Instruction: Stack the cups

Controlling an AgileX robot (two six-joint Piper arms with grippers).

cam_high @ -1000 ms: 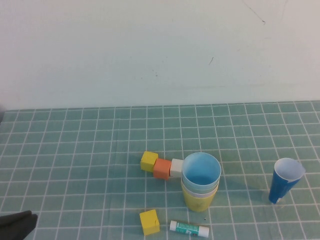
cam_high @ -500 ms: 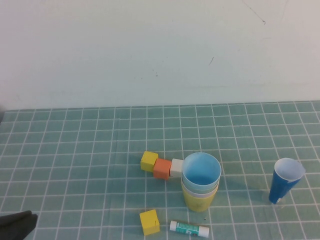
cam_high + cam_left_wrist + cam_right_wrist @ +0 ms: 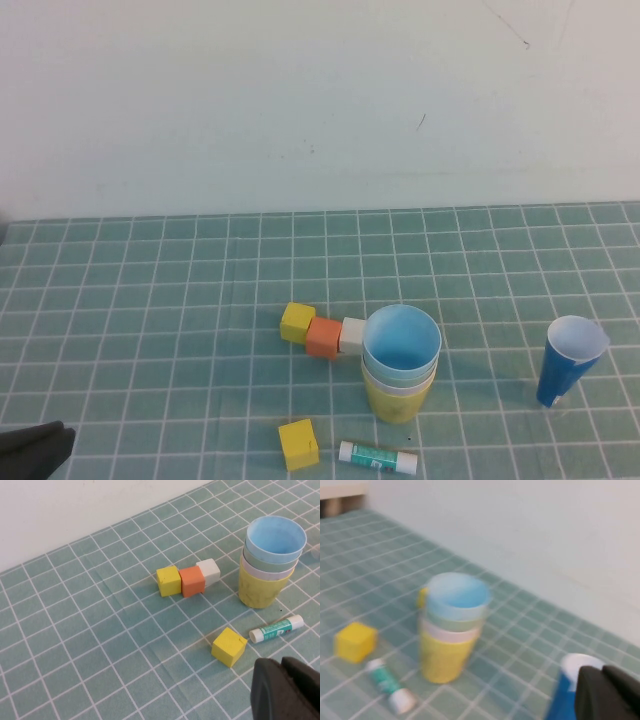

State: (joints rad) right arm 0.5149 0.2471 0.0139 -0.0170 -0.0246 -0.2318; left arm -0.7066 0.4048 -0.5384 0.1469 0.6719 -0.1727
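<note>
The cups stand nested in one upright stack (image 3: 400,368) at the front middle of the mat: light blue on top, then pale green, pink, and yellow at the bottom. The stack also shows in the left wrist view (image 3: 270,565) and the right wrist view (image 3: 452,625). My left gripper (image 3: 55,440) sits shut at the front left corner, far from the stack, its jaws together and empty (image 3: 280,664). My right gripper (image 3: 601,671) is shut and empty, close to the dark blue cup; it is outside the high view.
A taller dark blue cup (image 3: 570,362) stands leaning at the right. Yellow (image 3: 297,322), orange (image 3: 322,337) and white (image 3: 351,334) blocks line up left of the stack. Another yellow block (image 3: 298,444) and a glue stick (image 3: 378,458) lie in front.
</note>
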